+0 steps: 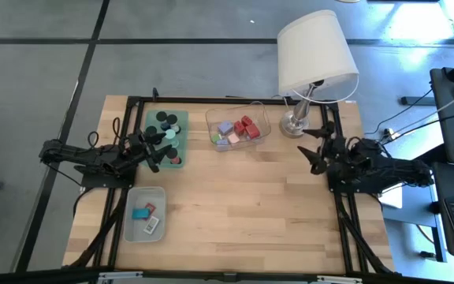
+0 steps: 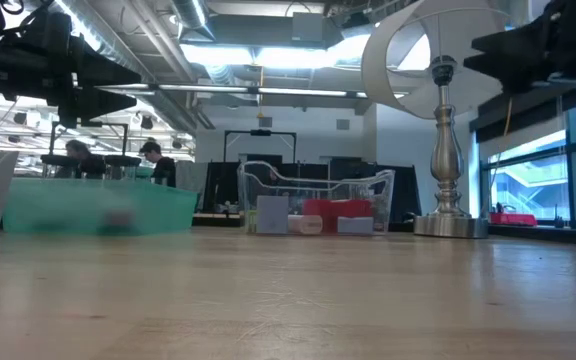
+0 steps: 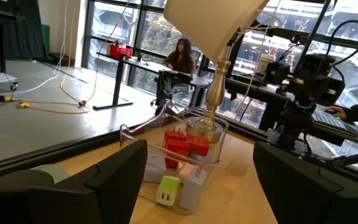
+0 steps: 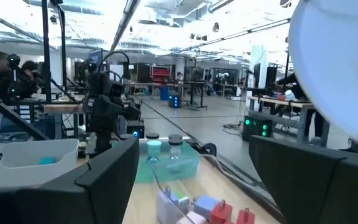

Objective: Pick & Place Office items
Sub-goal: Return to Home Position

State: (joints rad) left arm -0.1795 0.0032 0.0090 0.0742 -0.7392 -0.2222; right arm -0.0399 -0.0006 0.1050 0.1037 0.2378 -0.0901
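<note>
Office items lie in three trays. Red, lilac and pink little blocks fill the clear tray at the table's far middle. Black round caps stand in the green tray. A teal block and flat labelled rectangles lie in the grey tray. My left gripper hovers open, level, above the green tray's near end. My right gripper hangs open at the table's right side, near the lamp base, with nothing between its fingers.
A white-shaded lamp stands on its metal base at the far right, close to my right gripper. Bare wood spans the table's middle and near side. People sit at desks in the room beyond the table.
</note>
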